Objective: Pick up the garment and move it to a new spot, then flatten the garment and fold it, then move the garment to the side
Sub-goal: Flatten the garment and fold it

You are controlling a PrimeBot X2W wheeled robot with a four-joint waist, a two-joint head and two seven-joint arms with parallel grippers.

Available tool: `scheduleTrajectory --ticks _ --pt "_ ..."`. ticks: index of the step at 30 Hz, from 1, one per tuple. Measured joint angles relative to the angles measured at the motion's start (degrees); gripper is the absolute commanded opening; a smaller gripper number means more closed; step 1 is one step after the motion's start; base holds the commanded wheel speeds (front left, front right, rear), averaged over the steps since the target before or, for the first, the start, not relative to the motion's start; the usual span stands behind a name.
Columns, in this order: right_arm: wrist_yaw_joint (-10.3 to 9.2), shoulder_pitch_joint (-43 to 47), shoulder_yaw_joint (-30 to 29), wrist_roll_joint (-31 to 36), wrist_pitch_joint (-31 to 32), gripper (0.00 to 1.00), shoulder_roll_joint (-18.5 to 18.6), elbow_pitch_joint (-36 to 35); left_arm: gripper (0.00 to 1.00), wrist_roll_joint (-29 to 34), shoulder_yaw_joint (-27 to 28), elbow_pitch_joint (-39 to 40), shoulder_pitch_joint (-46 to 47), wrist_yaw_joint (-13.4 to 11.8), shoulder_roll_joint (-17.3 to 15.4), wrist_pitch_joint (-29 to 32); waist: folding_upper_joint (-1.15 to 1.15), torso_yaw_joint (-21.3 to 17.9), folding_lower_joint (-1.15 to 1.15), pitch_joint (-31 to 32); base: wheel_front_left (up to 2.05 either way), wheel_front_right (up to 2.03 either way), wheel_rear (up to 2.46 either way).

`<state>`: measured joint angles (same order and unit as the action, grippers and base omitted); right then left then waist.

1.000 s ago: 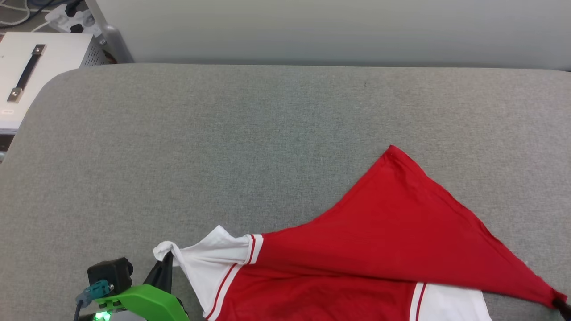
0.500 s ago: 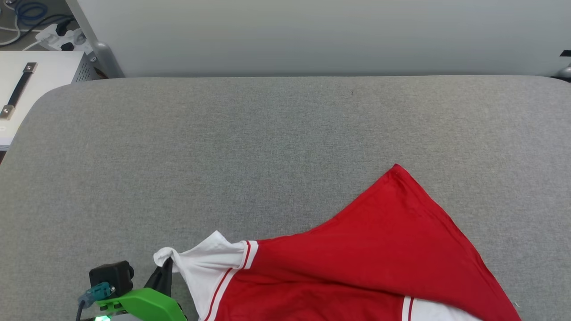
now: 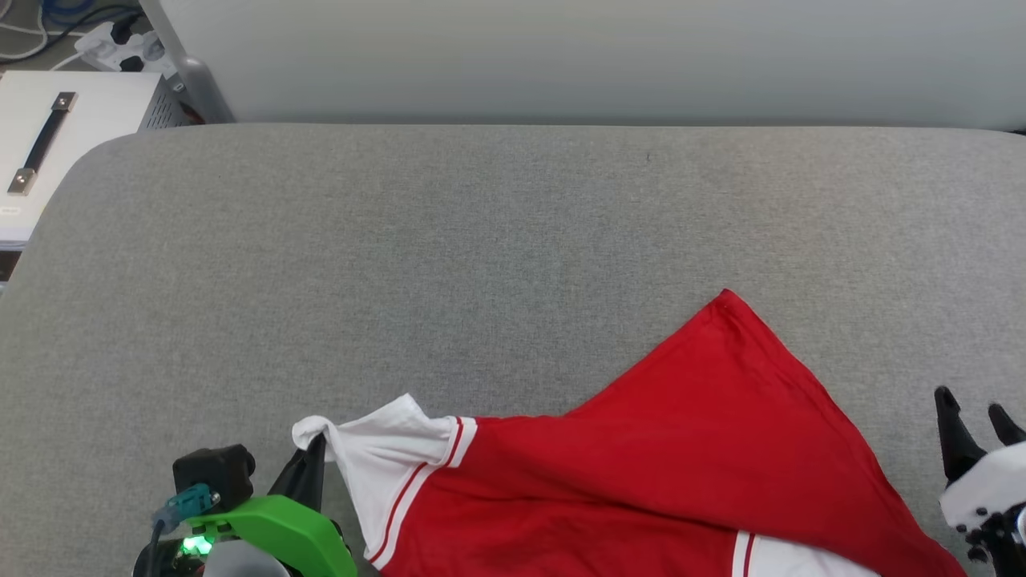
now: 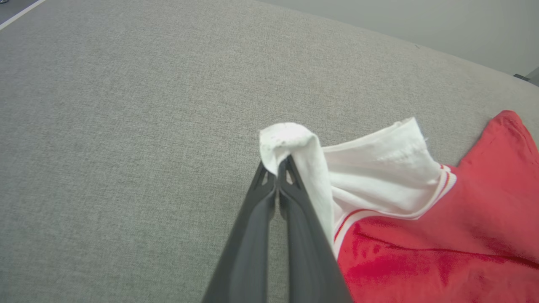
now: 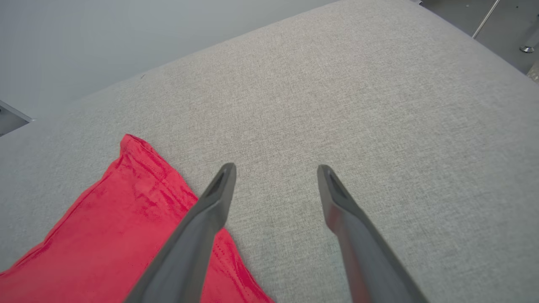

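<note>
scene: grey fabric-topped desk (image 3: 481, 240), pale wall behind it, white box with a black handle (image 3: 48, 136) off the far left corner.
garment (image 3: 657, 473): red shirt, white sleeves with red stripes. lies on the near half of the desk, right of centre, its lower part cut off by the bottom of the head view.
lay of cloth: not flat. the red body is draped over itself in a rough triangle, its far corner (image 3: 725, 298) pointing away from the robot, with a long crease across the front.
left end effector (image 3: 318, 445): clamped tight on the bunched tip of the left sleeve (image 4: 379, 168). white cloth wraps over the fingertips in the left wrist view.
why held so: judged an anchor hold. pinning that sleeve lets the shirt be drawn out sideways against it. the sleeve tip looks raised a little off the desk.
right end effector (image 5: 276, 168): fingers spread wide, nothing between them. sits at the lower right of the head view, just beside the red edge. one finger overlaps the fabric in its own wrist view; touching or not, cannot tell.
why there: judged free to take a fresh hold on the right side.
step: flattening, by the look of it. no tidy fold yet, and the move to the side is not yet done.
next need: a grip near the right sleeve (image 3: 801, 561) or the hem, then a pull away from the left hold.
risk: the small pinch may slip, and a one-sided pull would drag the whole shirt instead of spreading it.
</note>
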<state>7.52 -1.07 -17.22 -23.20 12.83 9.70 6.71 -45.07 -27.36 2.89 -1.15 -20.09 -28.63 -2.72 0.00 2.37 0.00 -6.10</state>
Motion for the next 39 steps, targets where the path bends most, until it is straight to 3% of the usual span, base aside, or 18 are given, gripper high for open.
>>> scheduleTrajectory --ticks 5,16,27,33,34,36,39 --pt "0.00 -7.6 5.8 -0.6 1.2 1.00 4.3 5.3 0.00 0.8 -1.1 0.4 2.8 0.2 0.6 0.3 0.00 1.2 0.00 -1.7 0.00 0.00 0.00" --pt "0.01 -23.0 26.7 -10.1 20.9 1.00 16.4 10.2 0.00 1.8 -3.3 -0.5 6.4 1.5 2.7 0.3 0.00 5.0 0.00 -4.7 0.00 0.00 0.00" --pt "0.01 -33.1 42.3 -15.2 27.7 1.00 21.2 16.1 0.00 2.6 -4.4 -1.9 10.1 3.0 4.9 -0.3 0.00 8.3 0.01 -9.4 0.00 0.00 0.00" --pt "-0.01 -35.1 47.2 -20.0 30.7 1.00 23.0 19.5 0.00 2.7 -4.6 -2.7 10.6 3.2 5.4 -1.1 0.00 9.7 0.01 -11.2 0.00 0.00 0.00" --pt "-0.01 -35.5 47.6 -20.8 31.1 0.41 23.1 19.7 0.00 2.7 -4.6 -2.7 10.6 3.2 5.4 -1.3 0.00 9.8 0.01 -11.4 0.00 0.00 0.00" --pt "0.00 -36.0 48.7 -22.2 31.9 0.00 23.3 20.3 0.00 2.7 -4.6 -3.0 10.7 3.3 5.5 -1.3 0.00 10.0 0.00 -11.7 0.00 0.00 0.00" --pt "-0.03 -37.0 49.7 -23.6 32.0 0.00 23.8 21.0 0.00 2.7 -4.6 -3.4 10.7 3.3 5.5 -1.3 0.00 9.9 0.01 -11.7 0.00 0.00 0.00"
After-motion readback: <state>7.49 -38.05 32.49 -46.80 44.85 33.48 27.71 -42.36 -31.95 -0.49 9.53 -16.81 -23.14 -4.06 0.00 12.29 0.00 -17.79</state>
